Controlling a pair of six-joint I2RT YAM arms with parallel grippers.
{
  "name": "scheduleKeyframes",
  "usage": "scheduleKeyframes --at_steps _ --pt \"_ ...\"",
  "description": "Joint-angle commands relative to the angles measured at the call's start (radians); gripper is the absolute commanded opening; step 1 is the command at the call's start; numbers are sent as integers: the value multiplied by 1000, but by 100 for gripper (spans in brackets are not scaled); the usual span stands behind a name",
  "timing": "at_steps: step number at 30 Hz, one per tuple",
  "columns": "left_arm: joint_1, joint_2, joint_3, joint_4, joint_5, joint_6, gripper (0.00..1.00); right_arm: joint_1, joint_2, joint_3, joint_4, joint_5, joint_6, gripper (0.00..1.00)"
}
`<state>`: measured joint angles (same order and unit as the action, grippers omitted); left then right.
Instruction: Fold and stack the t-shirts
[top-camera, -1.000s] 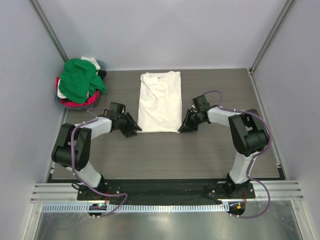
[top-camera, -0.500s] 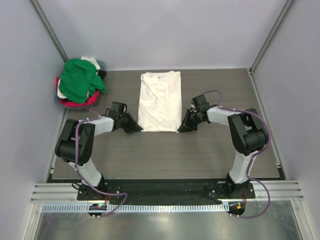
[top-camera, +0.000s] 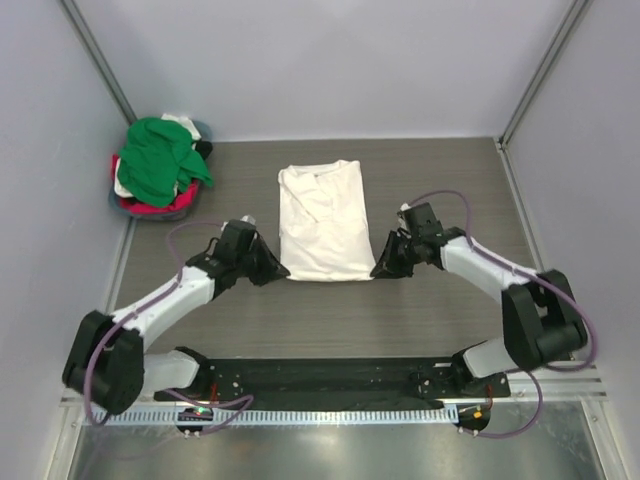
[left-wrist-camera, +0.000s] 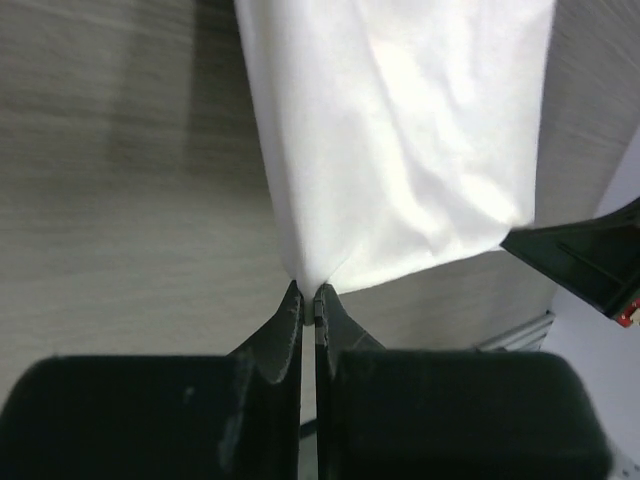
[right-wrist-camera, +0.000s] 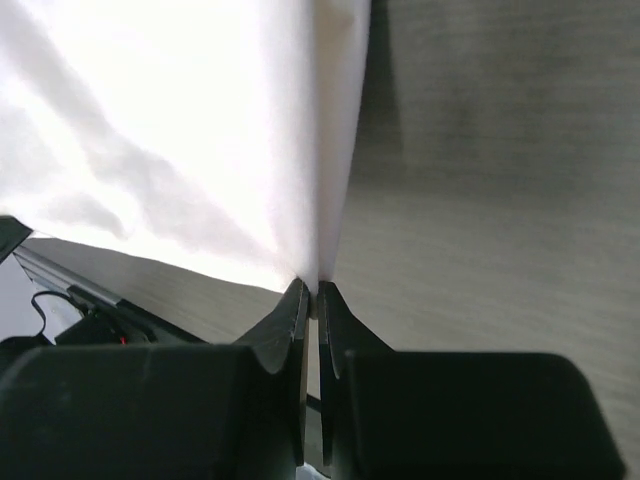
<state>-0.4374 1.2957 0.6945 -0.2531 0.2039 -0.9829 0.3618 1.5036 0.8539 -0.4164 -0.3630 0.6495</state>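
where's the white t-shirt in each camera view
Top external: the cream-white folded cotton t-shirt sits at the centre of the picture.
Left wrist: it fills the upper centre and right; the left tool pinches its near corner.
Right wrist: it fills the upper left; the right tool pinches its near corner.
Shared landmark: the grey wood-grain table under it.

Soft matt cloth t-shirt (top-camera: 322, 220), matt wood-grain table (top-camera: 440, 185)
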Motion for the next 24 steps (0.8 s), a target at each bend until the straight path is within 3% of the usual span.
scheduleKeyframes --at_steps 1,5,12,16,24 --pt "-128 -148 -44 -112 -96 -85 0 32 -187 -87 -96 15 12 1" --pt "-277 -381 -59 -276 -220 -178 0 103 -412 -165 -188 42 99 1" --pt "-454 -591 -4 -462 -347 -296 0 203 -674 -153 -333 88 231 1" --pt "-457 -610 65 -515 -408 -272 0 203 -685 -26 -371 185 210 1" --pt "-420 -495 285 -607 -577 -137 0 201 -426 230 -417 355 63 1"
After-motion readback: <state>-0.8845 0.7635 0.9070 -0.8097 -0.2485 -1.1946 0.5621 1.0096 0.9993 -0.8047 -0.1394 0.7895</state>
